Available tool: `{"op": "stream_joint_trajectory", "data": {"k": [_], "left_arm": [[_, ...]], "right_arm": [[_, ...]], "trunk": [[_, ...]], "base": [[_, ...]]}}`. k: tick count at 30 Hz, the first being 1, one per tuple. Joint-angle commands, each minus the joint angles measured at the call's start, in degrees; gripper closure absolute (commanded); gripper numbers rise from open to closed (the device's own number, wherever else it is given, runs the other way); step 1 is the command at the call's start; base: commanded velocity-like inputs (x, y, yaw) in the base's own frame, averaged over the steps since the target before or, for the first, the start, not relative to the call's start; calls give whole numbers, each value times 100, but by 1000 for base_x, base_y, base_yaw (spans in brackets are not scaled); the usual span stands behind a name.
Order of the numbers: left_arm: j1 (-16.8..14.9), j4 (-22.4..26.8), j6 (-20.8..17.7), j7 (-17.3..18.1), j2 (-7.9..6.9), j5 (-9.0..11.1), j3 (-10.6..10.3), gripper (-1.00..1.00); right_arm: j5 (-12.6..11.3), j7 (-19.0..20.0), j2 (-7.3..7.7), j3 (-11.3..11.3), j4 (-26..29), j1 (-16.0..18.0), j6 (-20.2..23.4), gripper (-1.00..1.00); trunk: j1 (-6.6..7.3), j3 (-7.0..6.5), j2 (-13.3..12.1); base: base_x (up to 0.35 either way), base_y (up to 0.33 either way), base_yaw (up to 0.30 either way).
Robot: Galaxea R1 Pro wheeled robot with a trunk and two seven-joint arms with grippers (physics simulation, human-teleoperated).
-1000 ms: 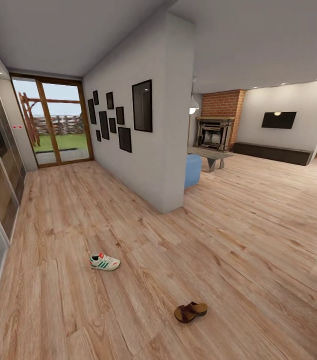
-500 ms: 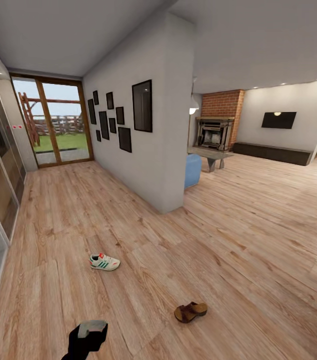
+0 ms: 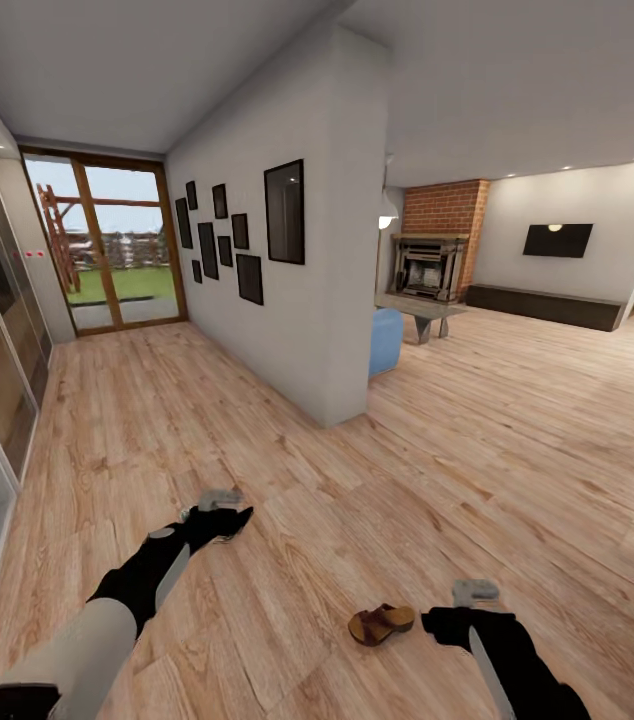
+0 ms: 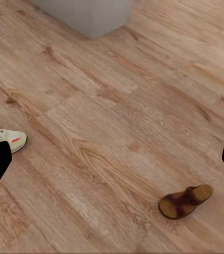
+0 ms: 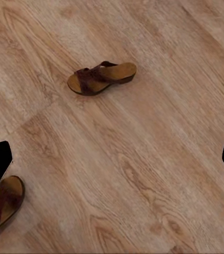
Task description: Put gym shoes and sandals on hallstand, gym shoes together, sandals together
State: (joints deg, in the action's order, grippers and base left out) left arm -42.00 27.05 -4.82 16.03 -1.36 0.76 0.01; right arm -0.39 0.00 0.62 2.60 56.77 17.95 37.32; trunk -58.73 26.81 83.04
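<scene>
Shoes untouched on corridor floor (image 3: 287, 480) — both arms now raised into view, left gripper (image 3: 219, 512) and right gripper (image 3: 462, 608) spread, nothing grasped — pickup not yet begun.

Wood-plank floor (image 3: 517, 450), white framed-picture wall (image 3: 287, 320), brick fireplace (image 3: 435, 250), glass doors (image 3: 107, 245).

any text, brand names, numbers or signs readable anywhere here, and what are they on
No readable text in any view.
Gym shoe: green side stripes and a red patch, but no legible brand or lettering.
Sandals: plain brown leather, no markings visible.
Framed pictures on the wall: dark, nothing legible.
Wall-mounted screen: dark with only a light reflection.
Small red marks beside the glass door: too small to read.
</scene>
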Motion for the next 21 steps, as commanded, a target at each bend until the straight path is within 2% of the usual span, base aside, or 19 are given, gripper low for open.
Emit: {"op": "stream_joint_trajectory", "data": {"k": [1, 4, 7, 9, 10, 14, 15, 21], "left_arm": [[-24, 11, -52, 72, 1, 4, -1, -100], [-73, 1, -69, 178, 8, -7, -10, -100], [-96, -13, -50, 41, 5, -16, -25, -100], [-88, -14, -42, -198, 8, -23, -34, -100], [-73, -15, 46, -557, 14, -39, -43, -100], [-60, -15, 389, -813, 59, -108, -150, -100], [-55, -20, 506, -876, 184, -137, -350, -100], [-56, -24, 523, -882, 189, -140, -376, -100]], "right_arm": [[-4, 4, -2, 1, 14, 19, 38, -100], [-4, 12, -16, -12, 29, 53, 59, -100], [-5, 16, -25, -24, 94, 74, 68, -100], [-5, 17, -26, -23, 212, 75, 66, -100], [1, 14, -29, -29, 511, 76, 67, -100], [18, 10, -41, -38, 828, 77, 67, -100], [21, 9, -44, -40, 909, 77, 68, -100], [22, 8, -44, -40, 916, 77, 70, -100]], "trunk": [[0, 7, 3], [0, 7, 3], [0, 7, 3], [0, 7, 3], [0, 7, 3], [0, 7, 3], [0, 7, 3], [0, 7, 3]], "base": [[0, 0, 0], [0, 0, 0], [0, 0, 0], [0, 0, 0], [0, 0, 0], [0, 0, 0], [-262, 0, 0], [-275, 0, 0]]}}
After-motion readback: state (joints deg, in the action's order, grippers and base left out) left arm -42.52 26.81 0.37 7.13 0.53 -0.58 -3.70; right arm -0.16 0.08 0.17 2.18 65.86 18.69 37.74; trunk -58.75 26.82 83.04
